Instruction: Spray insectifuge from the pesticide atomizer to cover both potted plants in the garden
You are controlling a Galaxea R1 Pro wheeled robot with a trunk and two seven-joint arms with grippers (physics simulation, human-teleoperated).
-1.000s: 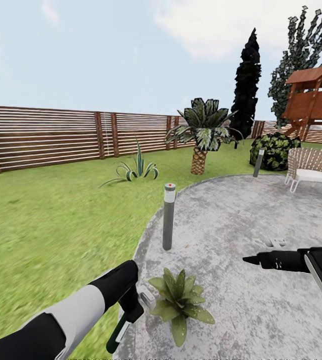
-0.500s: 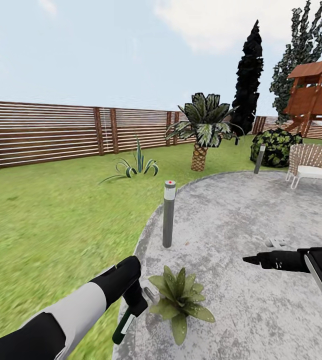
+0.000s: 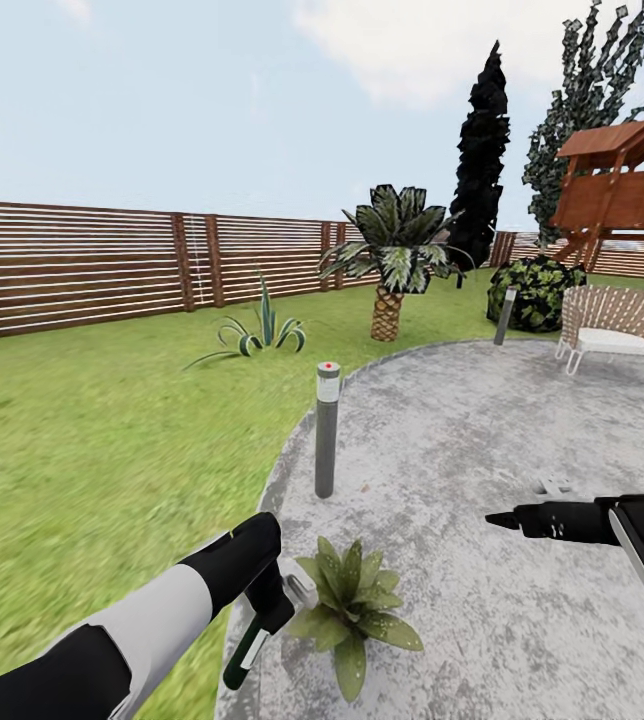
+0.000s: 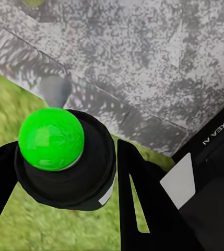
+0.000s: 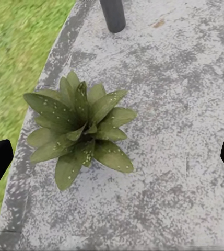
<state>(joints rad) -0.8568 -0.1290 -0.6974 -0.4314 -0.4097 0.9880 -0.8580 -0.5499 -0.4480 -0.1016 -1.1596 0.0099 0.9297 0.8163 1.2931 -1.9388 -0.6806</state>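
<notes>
Dark green and banded in white, the pesticide atomizer (image 3: 245, 645) hangs tilted in the robot's left end effector (image 3: 274, 610) at the lower left of the head view, over the seam where the lawn (image 3: 92, 450) meets the grey speckled patio (image 3: 502, 470); the left wrist view looks straight down on its bright green cap (image 4: 51, 138) with a black finger closed in against each side of the dark collar. Just right of that end effector, one potted plant (image 3: 350, 612) spreads its low rosette of olive leaves on the patio's edge, the nearest leaves close by the white wrist-camera mount; the right wrist view shows the same rosette (image 5: 80, 128) from above, its leaves flecked with pale dots, lying between two black fingertips spread far apart at the frame's edges. Behind the plant a grey bollard lamp (image 3: 326, 428) stands upright near the patio rim. Farther back on the grass are a striped agave (image 3: 258, 332) and a palm (image 3: 392, 258) before the brown slatted fence (image 3: 82, 265). At right, the right end effector (image 3: 507, 520) is held out level over the paving, well apart from the plant and holding nothing. Beyond it sit a woven chair (image 3: 617, 330), a dark shrub (image 3: 537, 290) and a wooden playhouse (image 3: 622, 185).
</notes>
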